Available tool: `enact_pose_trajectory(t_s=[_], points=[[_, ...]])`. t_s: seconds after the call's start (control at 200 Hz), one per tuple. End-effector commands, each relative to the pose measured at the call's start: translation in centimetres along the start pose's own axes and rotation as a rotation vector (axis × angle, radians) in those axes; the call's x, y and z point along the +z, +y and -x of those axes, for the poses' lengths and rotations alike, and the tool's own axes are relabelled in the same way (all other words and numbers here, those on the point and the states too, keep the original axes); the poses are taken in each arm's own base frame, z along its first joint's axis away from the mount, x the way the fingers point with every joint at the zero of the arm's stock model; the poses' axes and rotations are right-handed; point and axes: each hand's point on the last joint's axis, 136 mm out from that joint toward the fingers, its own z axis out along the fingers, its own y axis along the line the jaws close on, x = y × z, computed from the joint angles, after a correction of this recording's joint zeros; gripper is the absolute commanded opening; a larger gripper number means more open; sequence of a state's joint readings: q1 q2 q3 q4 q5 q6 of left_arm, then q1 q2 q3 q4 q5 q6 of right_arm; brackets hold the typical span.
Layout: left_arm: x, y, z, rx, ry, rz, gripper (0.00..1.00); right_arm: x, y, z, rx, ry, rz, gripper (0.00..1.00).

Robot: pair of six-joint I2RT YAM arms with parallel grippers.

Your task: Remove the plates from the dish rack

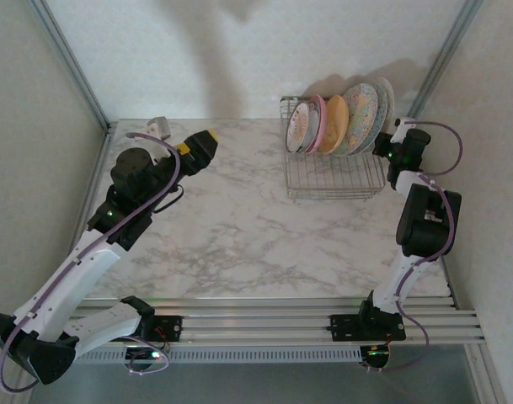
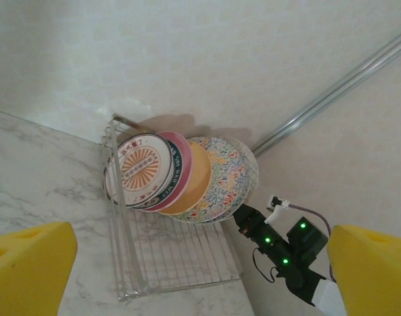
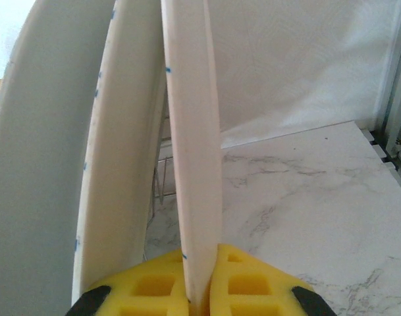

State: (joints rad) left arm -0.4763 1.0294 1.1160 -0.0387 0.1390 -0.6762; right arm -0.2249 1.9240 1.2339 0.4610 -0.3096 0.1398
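Right tool (image 3: 199,293) clamped on rearmost plate (image 3: 193,131), left tool (image 1: 202,145) wide, seemingly seven plates (image 2: 187,174), one dish rack (image 1: 332,183)

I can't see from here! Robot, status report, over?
Right gripper shut on rim of rear plate. Left gripper open, away from dish rack. Seven plates in it. Nothing seen in the way.
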Motion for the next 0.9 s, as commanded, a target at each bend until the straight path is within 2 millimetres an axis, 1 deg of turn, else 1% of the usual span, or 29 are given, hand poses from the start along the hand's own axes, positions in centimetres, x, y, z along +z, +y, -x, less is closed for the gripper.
enact_pose_trajectory(t_s=[0.0, 0.355, 0.486, 0.571, 0.896], points=[[-0.6, -1.4, 0.1, 0.017, -0.003, -0.066, 0.97, -0.7, 3.6, 2.5, -0.033, -0.025, 0.08, 0.0], [-1.5, -1.5, 0.3, 0.007, -0.012, -0.069, 0.97, -2.9, 3.4, 6.4, -0.072, -0.087, -0.032, 0.0], [-1.5, -1.7, 0.3, 0.007, -0.011, -0.074, 0.97, -3.2, 3.5, 7.2, -0.074, -0.072, -0.043, 0.0], [-1.6, -1.7, 0.4, 0.006, -0.013, -0.076, 0.97, -3.5, 3.2, 7.5, -0.067, -0.052, -0.069, 0.0], [-1.7, -1.8, 0.3, 0.006, -0.013, -0.083, 0.97, -5.3, 3.2, 9.6, -0.081, -0.042, -0.122, 0.0]])
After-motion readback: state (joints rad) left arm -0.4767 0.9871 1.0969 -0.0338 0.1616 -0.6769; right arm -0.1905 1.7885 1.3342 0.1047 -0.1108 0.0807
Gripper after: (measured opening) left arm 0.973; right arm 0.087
